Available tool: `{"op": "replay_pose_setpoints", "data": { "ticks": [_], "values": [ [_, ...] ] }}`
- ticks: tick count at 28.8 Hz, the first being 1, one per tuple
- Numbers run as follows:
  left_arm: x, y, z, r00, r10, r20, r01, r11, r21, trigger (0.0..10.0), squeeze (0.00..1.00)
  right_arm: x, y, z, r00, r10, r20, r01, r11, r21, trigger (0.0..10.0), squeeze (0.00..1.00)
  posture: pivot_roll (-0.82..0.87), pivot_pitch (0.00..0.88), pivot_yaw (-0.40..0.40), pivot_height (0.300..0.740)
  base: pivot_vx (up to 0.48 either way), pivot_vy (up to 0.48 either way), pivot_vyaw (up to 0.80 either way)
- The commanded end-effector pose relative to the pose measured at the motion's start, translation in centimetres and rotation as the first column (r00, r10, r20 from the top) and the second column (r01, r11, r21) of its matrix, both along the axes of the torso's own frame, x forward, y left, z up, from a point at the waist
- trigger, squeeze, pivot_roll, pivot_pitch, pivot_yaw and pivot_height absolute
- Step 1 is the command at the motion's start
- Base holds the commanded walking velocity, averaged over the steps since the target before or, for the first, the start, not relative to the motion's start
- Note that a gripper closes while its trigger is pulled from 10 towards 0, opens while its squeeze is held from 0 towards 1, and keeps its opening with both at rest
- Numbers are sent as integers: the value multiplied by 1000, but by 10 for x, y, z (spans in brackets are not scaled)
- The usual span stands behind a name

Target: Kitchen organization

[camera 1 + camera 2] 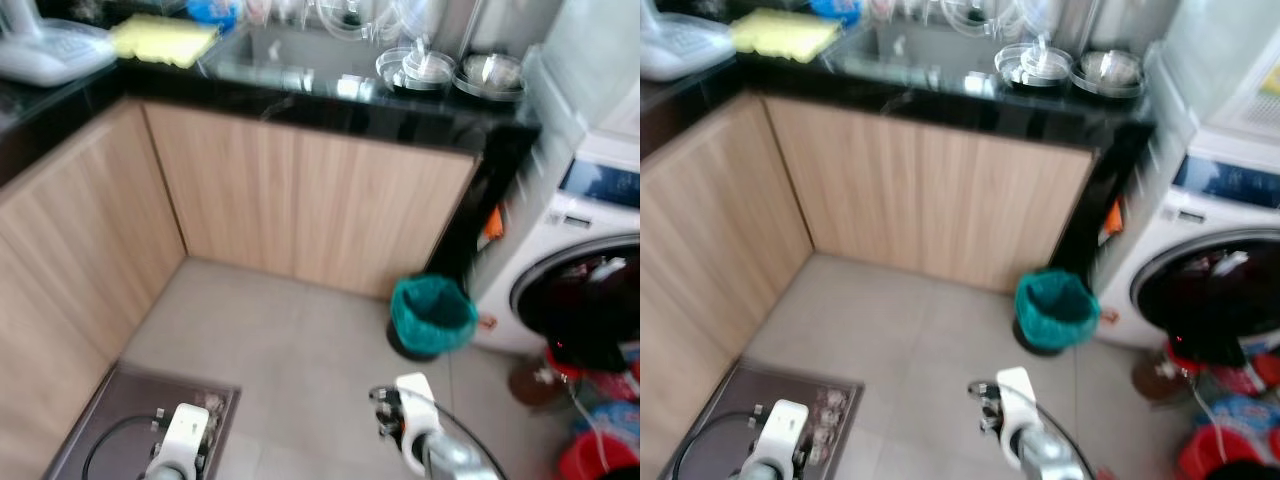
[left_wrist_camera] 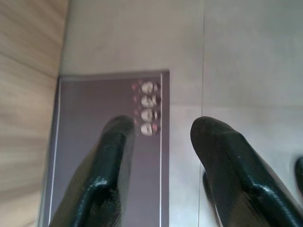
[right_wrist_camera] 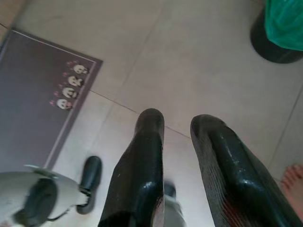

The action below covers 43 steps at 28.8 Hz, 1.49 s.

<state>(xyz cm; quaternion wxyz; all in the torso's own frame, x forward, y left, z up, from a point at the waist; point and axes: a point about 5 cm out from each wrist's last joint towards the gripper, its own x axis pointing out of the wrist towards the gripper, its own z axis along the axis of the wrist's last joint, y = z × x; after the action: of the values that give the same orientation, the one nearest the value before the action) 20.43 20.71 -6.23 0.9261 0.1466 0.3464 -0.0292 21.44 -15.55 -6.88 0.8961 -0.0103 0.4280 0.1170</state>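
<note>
Nothing is in hand yet: the left gripper (image 2: 158, 142) and the right gripper (image 3: 177, 142) both hang low over the tiled floor (image 1: 300, 350), fingers parted and empty. I'd say the step is the approach to the black counter (image 1: 400, 115) at upper centre, where glass lids (image 1: 420, 68) and a yellow cloth (image 1: 165, 38) wait to be tidied. Best to walk steadily, skirting the green-lined bin (image 1: 432, 315) at centre right. Lower left lies a purple mat (image 2: 109, 104); a washing machine (image 1: 590, 270) stands at right.
</note>
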Motion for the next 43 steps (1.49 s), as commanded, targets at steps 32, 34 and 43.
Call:
{"op": "replay_pose_setpoints", "data": {
  "ticks": [32, 34, 43],
  "values": [
    [-11, -11, -9, 999, -28, -46, 27, 999, -19, 10000, 0, 0, -6, 0, 999, -41, -9, 41, 999, 10, 10000, 0, -5, 40, -60, 732, 358, 0, 0],
    [-11, -11, -9, 998, -28, -47, 28, 999, -19, 10000, 0, 0, -6, 0, 999, -42, -10, 42, 999, 10, 10000, 0, -5, 40, -60, 732, 360, 0, 0],
    [-12, -11, -9, 998, -31, -46, 31, 999, -14, 10000, 0, 0, -6, 0, 999, -36, -13, 36, 999, 6, 10000, 0, -2, 27, -57, 732, 358, 0, 0]
  ]
}}
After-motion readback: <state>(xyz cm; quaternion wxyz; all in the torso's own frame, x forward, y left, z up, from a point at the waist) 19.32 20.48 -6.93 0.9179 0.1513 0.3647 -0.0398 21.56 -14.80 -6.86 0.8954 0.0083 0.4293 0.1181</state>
